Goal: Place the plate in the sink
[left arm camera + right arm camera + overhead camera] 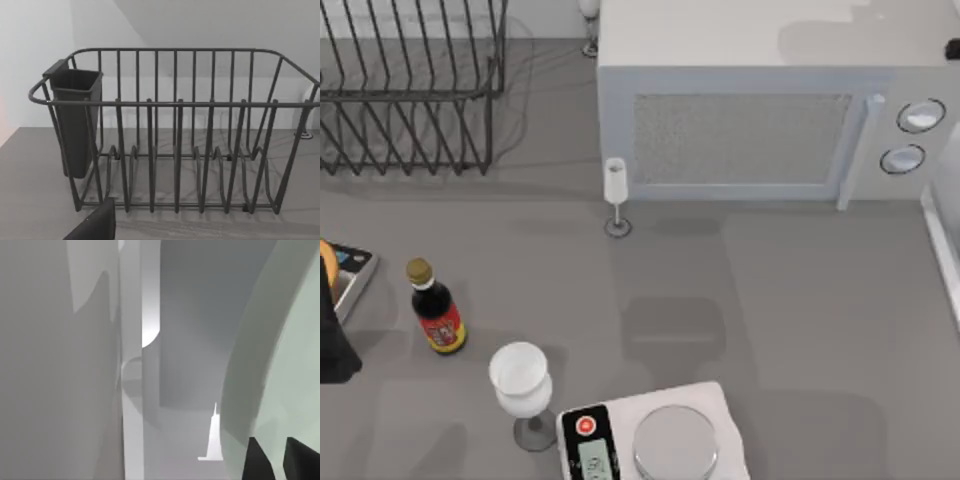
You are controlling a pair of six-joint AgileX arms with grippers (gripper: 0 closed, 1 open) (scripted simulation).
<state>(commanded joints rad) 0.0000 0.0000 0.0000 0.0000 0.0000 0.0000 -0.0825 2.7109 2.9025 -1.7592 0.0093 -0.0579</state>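
Plate (295, 365): nearest the right wrist camera, pinched at its rim by right tool (272, 460), for carrying to sink (942, 240).

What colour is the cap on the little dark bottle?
The bottle has a gold-tan cap, seen best from the top view.

White microwave (760, 120) at desk rear. Wire dish rack (410, 90) rear left, dark cutlery cup (75, 120) on its end. Sauce bottle (437, 310) left. Wine glass (522, 385) beside kitchen scale (655, 440) at front.
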